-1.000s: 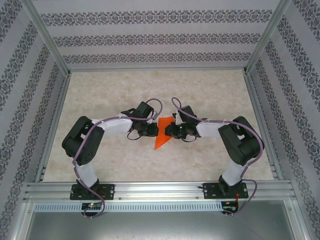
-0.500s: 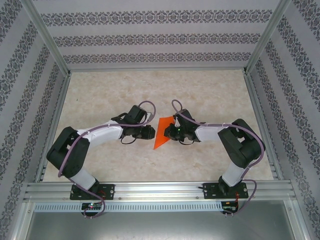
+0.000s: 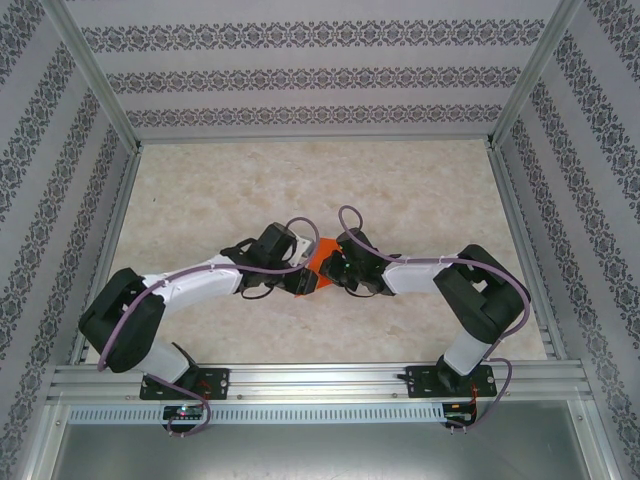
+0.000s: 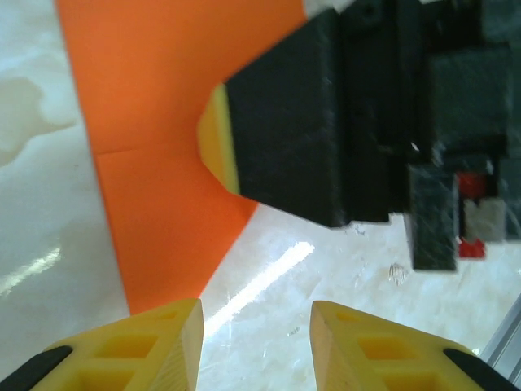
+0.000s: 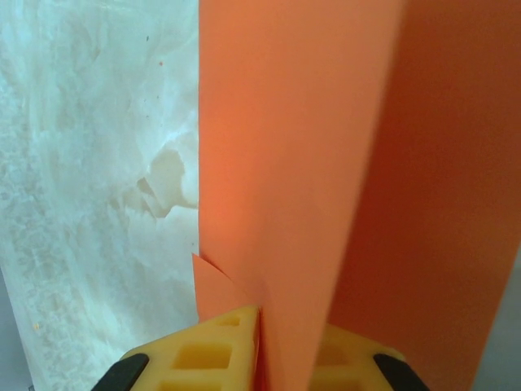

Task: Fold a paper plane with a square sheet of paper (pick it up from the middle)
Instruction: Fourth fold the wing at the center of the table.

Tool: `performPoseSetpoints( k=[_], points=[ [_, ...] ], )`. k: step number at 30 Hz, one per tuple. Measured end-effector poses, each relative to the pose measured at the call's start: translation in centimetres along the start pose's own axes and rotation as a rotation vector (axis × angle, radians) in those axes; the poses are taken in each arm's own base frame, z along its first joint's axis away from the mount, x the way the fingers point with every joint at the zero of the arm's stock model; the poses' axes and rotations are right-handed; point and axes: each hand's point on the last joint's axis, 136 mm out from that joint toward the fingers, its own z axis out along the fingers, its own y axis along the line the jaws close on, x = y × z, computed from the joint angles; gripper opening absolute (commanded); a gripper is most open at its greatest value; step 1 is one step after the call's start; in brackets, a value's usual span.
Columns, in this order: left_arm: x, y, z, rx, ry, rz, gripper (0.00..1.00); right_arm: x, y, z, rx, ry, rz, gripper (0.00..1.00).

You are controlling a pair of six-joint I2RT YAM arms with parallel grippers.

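I see my right gripper [image 5: 259, 330] pinching the creased orange sheet of paper [image 5: 326, 163] at the middle of the table [image 3: 420, 190]. My left gripper [image 4: 256, 322] stands spread just left of it, apparently holding nothing.

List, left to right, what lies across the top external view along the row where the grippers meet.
Left arm's elbow → left gripper → orange paper → right gripper → right arm's elbow

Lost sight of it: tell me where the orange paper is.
Top view: the orange paper is mid-table between both grippers, the right gripper shut on its edge, the left gripper open beside it.
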Motion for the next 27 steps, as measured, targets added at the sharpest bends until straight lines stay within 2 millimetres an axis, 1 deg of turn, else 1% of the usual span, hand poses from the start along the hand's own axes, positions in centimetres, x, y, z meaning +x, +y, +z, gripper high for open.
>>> performPoseSetpoints(
  k=[5,9,13,16,19,21,27],
  points=[
    [1.0,0.0,1.4,-0.054,0.038,0.087,0.4,0.1,-0.3,0.0,0.011,0.002,0.021,0.13],
    [1.6,0.2,2.5,-0.103,0.07,0.143,0.4,0.0,-0.2,-0.1,0.012,0.003,0.038,0.19],
    [1.8,0.9,2.9,-0.15,0.073,0.158,0.4,-0.1,0.2,-0.3,0.002,0.0,0.042,0.24],
    [1.5,1.3,2.9,-0.176,0.06,0.16,0.4,-0.7,0.6,-1.0,-0.011,-0.015,0.048,0.26],
    [1.4,1.5,2.9,-0.188,0.056,0.161,0.4,-1.5,0.9,-1.6,-0.029,-0.035,0.057,0.26],
    [1.4,1.6,3.0,-0.195,0.057,0.162,0.4,-1.9,1.0,-1.9,-0.039,-0.039,0.063,0.23],
    [1.7,2.1,3.3,-0.211,0.067,0.163,0.37,-1.9,0.9,-2.0,-0.044,-0.013,0.069,0.17]
  ],
)
